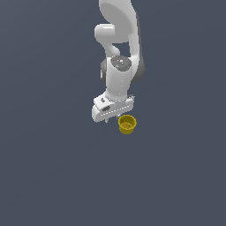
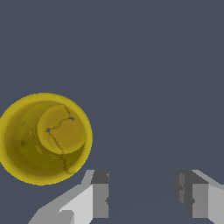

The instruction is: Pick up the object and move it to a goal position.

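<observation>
The yellow cup (image 1: 127, 124) stands upright on the flat grey surface, round rim up, tapering to a narrower base. In the wrist view I look down into the yellow cup (image 2: 46, 138) and see its inner bottom. My gripper (image 1: 108, 120) hangs just beside the cup, at its side toward the exterior view's left. In the wrist view the gripper (image 2: 142, 194) is open and empty, its two fingers (image 2: 99, 194) apart with bare floor between them. The cup lies outside the gap, beside one finger.
A plain grey floor (image 1: 53, 176) fills both views. The white arm (image 1: 117, 39) reaches down from the top of the exterior view. No other objects show.
</observation>
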